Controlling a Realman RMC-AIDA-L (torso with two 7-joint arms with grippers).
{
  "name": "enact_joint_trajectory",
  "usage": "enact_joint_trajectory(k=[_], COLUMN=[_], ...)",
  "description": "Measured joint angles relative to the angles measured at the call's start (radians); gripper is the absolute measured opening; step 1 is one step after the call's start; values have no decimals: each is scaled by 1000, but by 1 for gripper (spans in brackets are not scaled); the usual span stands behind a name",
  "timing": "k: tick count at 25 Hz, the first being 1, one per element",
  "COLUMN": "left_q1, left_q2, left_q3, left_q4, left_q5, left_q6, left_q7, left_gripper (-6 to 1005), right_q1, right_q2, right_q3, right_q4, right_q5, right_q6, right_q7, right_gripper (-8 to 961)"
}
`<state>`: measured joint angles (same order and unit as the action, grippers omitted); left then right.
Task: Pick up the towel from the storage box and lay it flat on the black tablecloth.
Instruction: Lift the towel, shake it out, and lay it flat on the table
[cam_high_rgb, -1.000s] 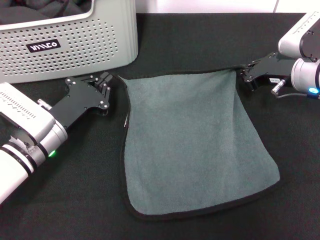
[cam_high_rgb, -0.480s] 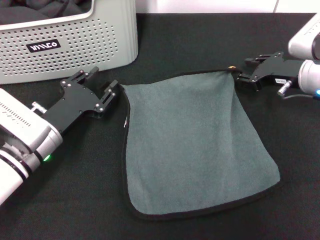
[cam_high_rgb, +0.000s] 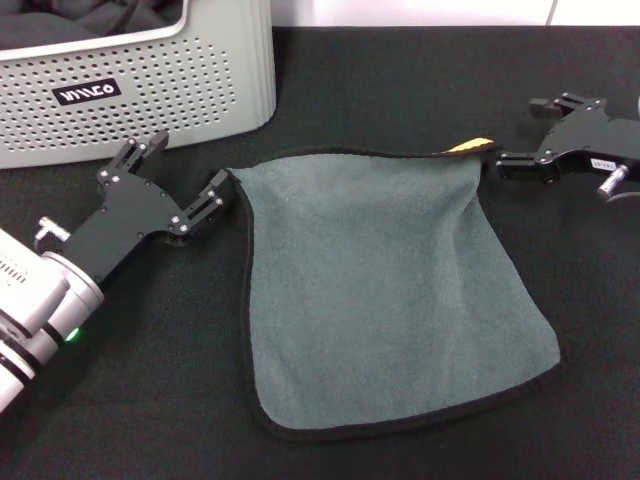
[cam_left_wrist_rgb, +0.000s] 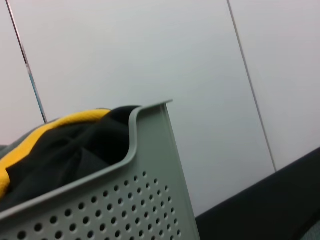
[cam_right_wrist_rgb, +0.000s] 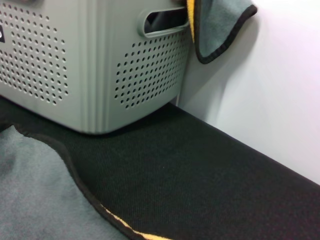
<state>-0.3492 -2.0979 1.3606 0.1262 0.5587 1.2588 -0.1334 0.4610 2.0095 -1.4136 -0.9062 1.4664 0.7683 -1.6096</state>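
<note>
The towel (cam_high_rgb: 385, 290) lies spread on the black tablecloth (cam_high_rgb: 400, 80), grey-green side up, with black trim all round. At its far right corner a small yellow flap (cam_high_rgb: 468, 147) is turned over. My left gripper (cam_high_rgb: 190, 160) stands open just left of the towel's far left corner, one fingertip close to the edge. My right gripper (cam_high_rgb: 518, 132) is open just right of the far right corner, holding nothing. The storage box (cam_high_rgb: 180, 90) stands at the far left. The right wrist view shows the towel's trimmed edge (cam_right_wrist_rgb: 75, 172) near the storage box (cam_right_wrist_rgb: 100, 65).
More cloths fill the box: dark and yellow fabric (cam_left_wrist_rgb: 60, 145) heaps above its rim (cam_left_wrist_rgb: 135, 125), and another grey towel (cam_right_wrist_rgb: 220, 25) hangs over its far side. A pale wall (cam_right_wrist_rgb: 280, 90) rises behind the table.
Both grippers opened and let go of the towel's far corners, then drew outward from it. The far edge settled onto the cloth, and the right corner now shows a yellow fold.
</note>
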Motion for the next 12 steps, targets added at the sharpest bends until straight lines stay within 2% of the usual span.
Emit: enact_joint_trajectory(k=[3,6,11,12], left_q1=[10,12,16,17], left_q2=[-2,-5,-8,-8], left_q3=[2,5,6,6], left_q4=[9,7,2,2], left_q5=[0,3,6,6], left_q6=[17,39,70,75], left_q7=[0,0,0,0], left_gripper=[806,804,803,803], right_q1=[1,27,125,163], right_q2=[-2,-8,-20,-22], right_q3=[12,21,26,33], right_q4=[2,24,97,132], right_q5=[0,-3,-80,-111], right_q6=[7,15,17,16], right_q7=[0,4,76,94], right_gripper=[800,892,888,887])
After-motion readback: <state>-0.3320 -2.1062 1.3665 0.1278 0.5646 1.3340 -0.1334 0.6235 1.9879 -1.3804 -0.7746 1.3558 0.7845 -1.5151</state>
